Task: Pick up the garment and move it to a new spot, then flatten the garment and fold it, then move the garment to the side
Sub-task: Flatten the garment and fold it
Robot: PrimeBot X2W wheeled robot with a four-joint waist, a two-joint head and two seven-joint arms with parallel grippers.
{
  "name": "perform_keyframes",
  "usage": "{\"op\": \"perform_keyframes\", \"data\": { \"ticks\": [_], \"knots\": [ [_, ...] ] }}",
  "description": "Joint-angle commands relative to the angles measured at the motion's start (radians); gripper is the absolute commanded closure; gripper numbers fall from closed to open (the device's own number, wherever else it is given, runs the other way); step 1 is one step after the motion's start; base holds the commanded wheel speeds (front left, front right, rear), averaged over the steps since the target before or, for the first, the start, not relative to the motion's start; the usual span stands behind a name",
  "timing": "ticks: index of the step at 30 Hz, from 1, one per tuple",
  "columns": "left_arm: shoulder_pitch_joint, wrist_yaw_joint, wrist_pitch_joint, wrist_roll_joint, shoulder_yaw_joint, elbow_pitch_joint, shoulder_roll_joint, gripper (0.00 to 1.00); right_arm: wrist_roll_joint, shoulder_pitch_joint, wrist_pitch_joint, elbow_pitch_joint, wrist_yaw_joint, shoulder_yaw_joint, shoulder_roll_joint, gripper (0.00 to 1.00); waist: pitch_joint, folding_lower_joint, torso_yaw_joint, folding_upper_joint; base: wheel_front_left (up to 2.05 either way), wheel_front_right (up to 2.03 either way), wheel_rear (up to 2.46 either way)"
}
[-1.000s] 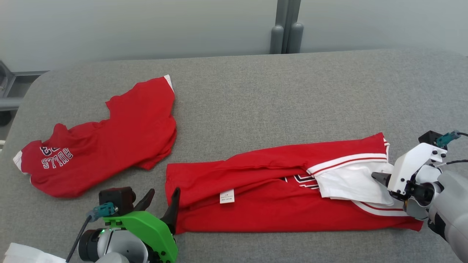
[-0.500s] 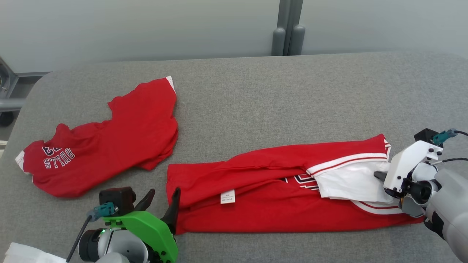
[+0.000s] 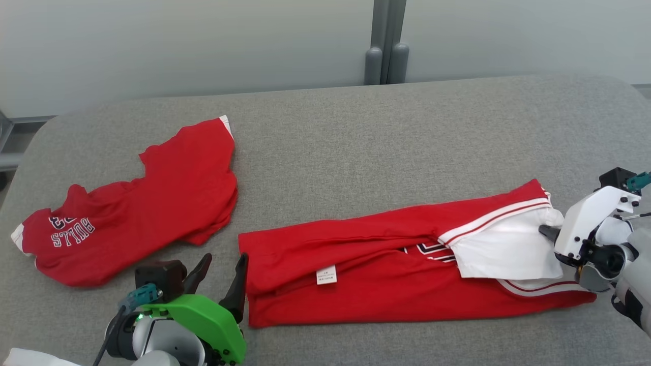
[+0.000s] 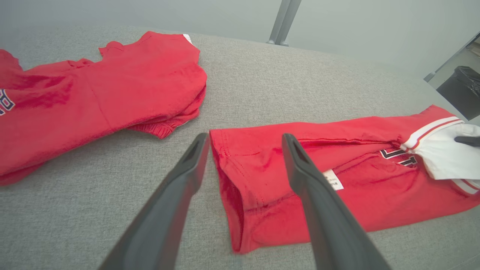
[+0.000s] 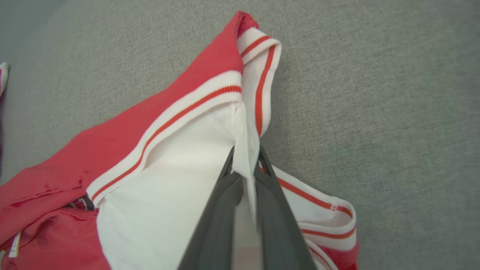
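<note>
Since the earlier frame the right gripper (image 3: 546, 232) has gone from spread jaws to closed on cloth, and the head camera has shifted slightly. The long, folded red knit garment with white striped trim (image 3: 376, 274) lies on the grey fabric-covered table (image 3: 356, 142). Its long axis runs left to right across the head view, with the right end angled a little toward the far edge. The red hem end points to the robot's left, the white panel (image 3: 503, 249) and striped cuffs to its right. The right gripper pinches that white panel's edge at the garment's right end. The left gripper (image 3: 221, 267) stands open at the hem end. In the left wrist view the hem corner shows between its fingers (image 4: 187, 176), but they do not touch it. A crumpled red shirt lettered BULLS (image 3: 152, 203) lies well apart, further left.
</note>
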Motion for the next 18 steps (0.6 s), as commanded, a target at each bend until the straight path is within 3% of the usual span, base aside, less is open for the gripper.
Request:
{"op": "perform_keyframes", "data": {
  "ticks": [1,18],
  "knots": [
    [-0.006,0.003,-0.003,0.005,0.001,0.004,0.006,0.0,0.003,0.016,0.012,-0.004,0.0,0.001,-0.014,1.0,-0.005,0.0,-0.006,-0.0001,0.0,0.0,0.0],
    [0.009,0.032,-0.095,0.078,-0.001,-0.003,0.024,0.0,-0.021,-0.047,0.0,-0.031,0.0,-0.013,-0.131,1.0,-0.017,0.0,-0.039,-0.0001,0.0,0.0,0.0]
  ]
}}
